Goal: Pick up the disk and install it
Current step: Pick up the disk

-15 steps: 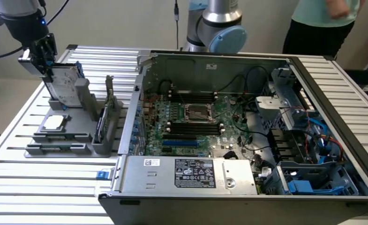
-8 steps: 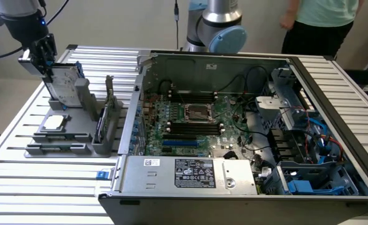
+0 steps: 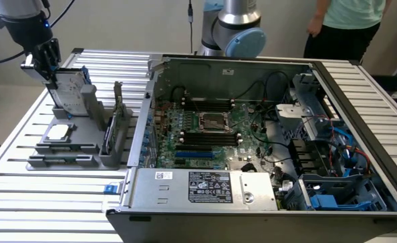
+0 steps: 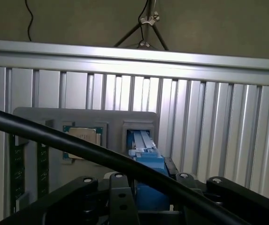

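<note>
In the exterior view, the gripper (image 3: 50, 70) hangs at the far left of the bench (image 3: 23, 212), at the top edge of the disk (image 3: 69, 91). The disk stands upright in a grey rack (image 3: 83, 152), well apart from the open computer case (image 3: 238, 68). We judge it neither lifted nor installed yet. In the wrist view, the jaws flank the blue caddy (image 4: 143, 150); we cannot tell whether they clamp it.

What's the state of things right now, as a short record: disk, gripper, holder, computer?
disk: upright in a slot of the grey holder, not yet lifted
gripper: at the disk's upper edge
chip: flat on the holder, beside the disk
computer case: open, on the exterior view's right, apart from the holder
person: standing behind the table
</note>
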You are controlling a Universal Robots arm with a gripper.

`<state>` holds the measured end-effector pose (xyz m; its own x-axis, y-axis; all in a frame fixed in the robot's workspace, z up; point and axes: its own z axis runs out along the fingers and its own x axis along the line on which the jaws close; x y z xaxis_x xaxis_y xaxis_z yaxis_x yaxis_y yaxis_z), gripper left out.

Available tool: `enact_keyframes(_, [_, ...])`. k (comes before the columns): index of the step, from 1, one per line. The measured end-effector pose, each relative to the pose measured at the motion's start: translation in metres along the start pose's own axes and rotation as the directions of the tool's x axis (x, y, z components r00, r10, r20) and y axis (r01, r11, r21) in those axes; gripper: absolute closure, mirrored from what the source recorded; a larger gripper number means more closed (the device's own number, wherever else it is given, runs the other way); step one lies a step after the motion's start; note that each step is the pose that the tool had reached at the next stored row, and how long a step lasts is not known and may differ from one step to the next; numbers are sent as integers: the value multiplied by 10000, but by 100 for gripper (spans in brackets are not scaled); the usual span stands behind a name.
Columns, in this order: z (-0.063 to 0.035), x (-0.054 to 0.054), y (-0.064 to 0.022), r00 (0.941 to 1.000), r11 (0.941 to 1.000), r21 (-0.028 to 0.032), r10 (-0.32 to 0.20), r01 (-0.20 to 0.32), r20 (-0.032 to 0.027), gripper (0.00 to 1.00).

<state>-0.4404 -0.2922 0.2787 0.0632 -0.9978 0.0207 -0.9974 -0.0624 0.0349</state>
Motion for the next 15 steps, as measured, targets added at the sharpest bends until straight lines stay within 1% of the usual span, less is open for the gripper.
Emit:
enact_keyframes(4, [2,0,0,10000,10000,-1,1,-1,-40,61])
enact_keyframes(5, [1,1,0,10000,10000,-3,0,0,-54,63])
enact_keyframes(6, [1,0,0,10000,10000,-3,0,-1,-58,63])
enact_keyframes(7, [1,0,0,10000,10000,-4,1,-2,-67,67])
enact_keyframes(10, [1,0,0,10000,10000,-5,2,-2,-89,67])
enact_keyframes(15, [1,0,0,10000,10000,-6,2,-2,-97,67])
